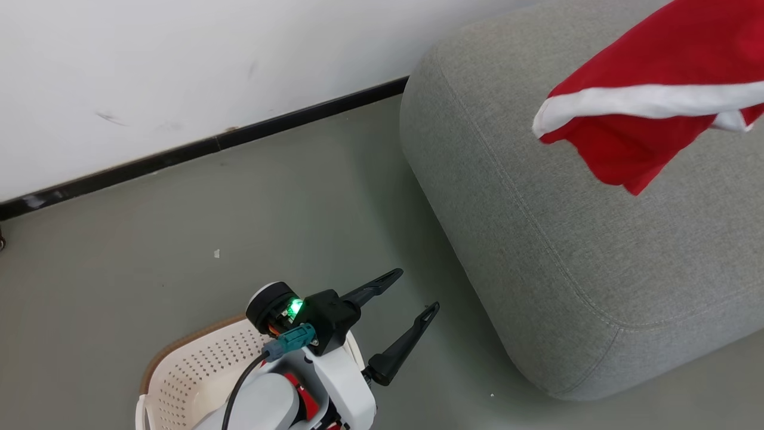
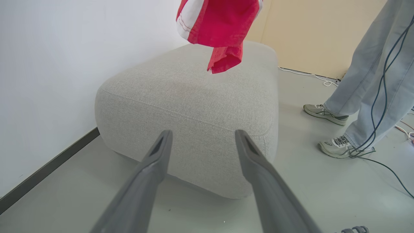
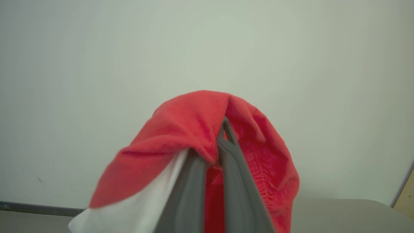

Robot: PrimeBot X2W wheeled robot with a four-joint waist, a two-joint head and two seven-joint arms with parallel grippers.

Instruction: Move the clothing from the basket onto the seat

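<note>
A red garment with white trim hangs in the air over the grey seat, clear of its top. No lettering shows on it. In the right wrist view my right gripper is shut on this garment, which drapes over both fingers. My left gripper stands open and empty above the floor, between the cream basket and the seat. The left wrist view has its fingers pointing at the seat, with the garment dangling above. The arm hides much of the basket; a bit of red shows beneath it.
A white wall with a dark baseboard runs behind the seat and the floor. A person's legs in pale jeans and grey shoes stand to the right of the seat, with cables trailing on the floor there.
</note>
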